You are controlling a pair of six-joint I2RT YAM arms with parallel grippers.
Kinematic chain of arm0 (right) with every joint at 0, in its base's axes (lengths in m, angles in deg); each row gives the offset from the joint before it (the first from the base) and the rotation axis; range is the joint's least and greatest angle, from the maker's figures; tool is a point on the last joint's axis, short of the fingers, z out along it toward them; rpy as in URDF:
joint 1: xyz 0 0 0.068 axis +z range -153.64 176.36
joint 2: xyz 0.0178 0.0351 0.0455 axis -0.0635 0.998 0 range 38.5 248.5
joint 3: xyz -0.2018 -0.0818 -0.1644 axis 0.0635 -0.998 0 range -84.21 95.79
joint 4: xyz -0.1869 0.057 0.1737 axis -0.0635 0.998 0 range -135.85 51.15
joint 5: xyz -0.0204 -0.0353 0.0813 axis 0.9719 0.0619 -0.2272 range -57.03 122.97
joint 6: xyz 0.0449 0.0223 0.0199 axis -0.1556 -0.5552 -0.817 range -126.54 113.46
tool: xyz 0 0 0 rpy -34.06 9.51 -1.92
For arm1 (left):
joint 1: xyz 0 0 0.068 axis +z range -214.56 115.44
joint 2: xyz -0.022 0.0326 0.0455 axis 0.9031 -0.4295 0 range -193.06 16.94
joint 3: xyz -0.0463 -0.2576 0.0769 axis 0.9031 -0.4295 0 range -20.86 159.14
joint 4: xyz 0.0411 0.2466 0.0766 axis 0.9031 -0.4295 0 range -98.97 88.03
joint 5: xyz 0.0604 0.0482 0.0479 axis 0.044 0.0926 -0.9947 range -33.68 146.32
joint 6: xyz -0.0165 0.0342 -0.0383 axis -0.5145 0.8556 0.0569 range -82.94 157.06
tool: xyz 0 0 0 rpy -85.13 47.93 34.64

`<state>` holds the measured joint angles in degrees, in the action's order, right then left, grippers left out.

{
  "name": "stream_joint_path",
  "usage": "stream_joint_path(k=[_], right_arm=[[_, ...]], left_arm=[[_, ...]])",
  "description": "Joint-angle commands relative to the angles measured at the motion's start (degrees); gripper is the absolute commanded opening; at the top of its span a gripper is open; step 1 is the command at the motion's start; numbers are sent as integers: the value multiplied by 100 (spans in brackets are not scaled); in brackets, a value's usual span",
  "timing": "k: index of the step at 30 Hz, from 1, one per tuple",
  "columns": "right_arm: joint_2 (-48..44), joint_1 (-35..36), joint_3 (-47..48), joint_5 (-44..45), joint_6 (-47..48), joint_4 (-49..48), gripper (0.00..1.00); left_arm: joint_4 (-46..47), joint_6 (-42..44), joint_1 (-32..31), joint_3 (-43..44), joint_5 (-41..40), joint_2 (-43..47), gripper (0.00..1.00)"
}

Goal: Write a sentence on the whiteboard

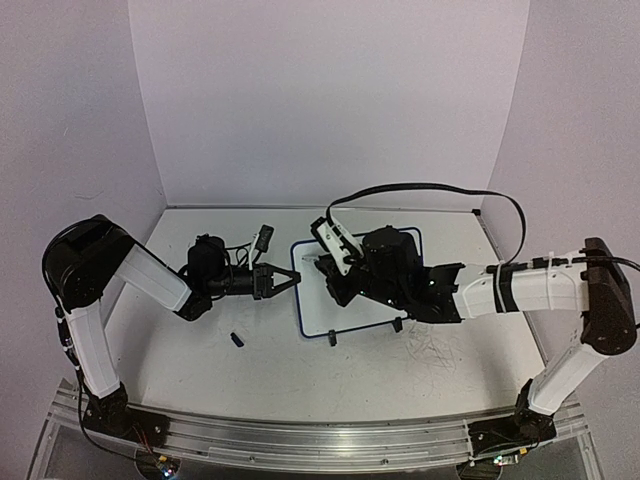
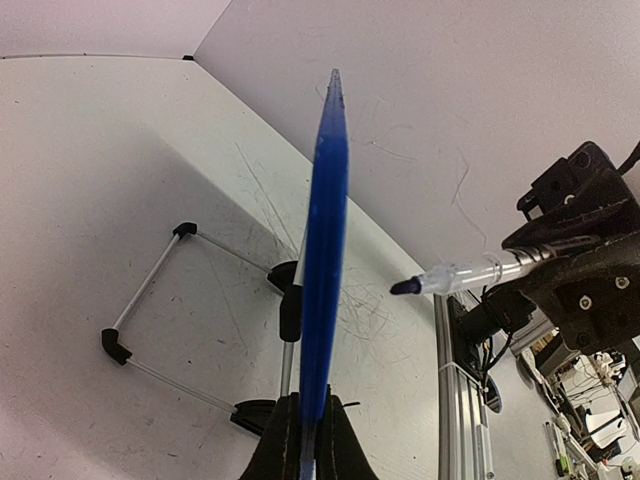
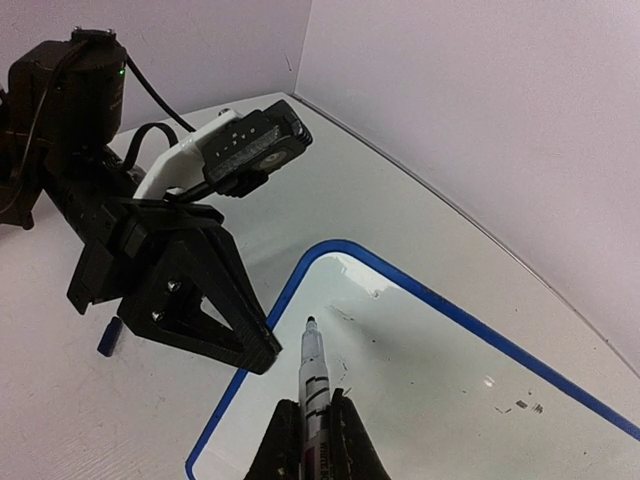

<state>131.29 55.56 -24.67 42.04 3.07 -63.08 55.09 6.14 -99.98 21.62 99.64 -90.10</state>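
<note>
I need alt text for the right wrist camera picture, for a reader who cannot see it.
The right gripper holds a marker, its tip pointed at the blue-rimmed whiteboard. The left gripper clamps the whiteboard's rim beside it. No readable writing shows on it.

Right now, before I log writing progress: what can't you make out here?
Top view: the right arm covers most of the whiteboard.
Left wrist view: the board is edge-on in the left claw; face unseen.
Right wrist view: whether the marker in the right claw touches the board; small marks too small to read; frame cuts the board's lower part.
</note>
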Motion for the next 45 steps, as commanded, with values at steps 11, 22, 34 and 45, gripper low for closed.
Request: stream_joint_path(k=[11,22,34,45], right_arm=[[237,35,362,449,54,-319,0],[342,37,415,407,96,-378,0],[432,37,334,628,41,-360,0],[312,39,183,624,-90,-219,0]], left_arm=[[190,-44,-48,67,71,21,0],[185,-44,-53,63,72,44,0],[184,-29,-53,49,72,88,0],[190,-34,-56,47,53,115,0]])
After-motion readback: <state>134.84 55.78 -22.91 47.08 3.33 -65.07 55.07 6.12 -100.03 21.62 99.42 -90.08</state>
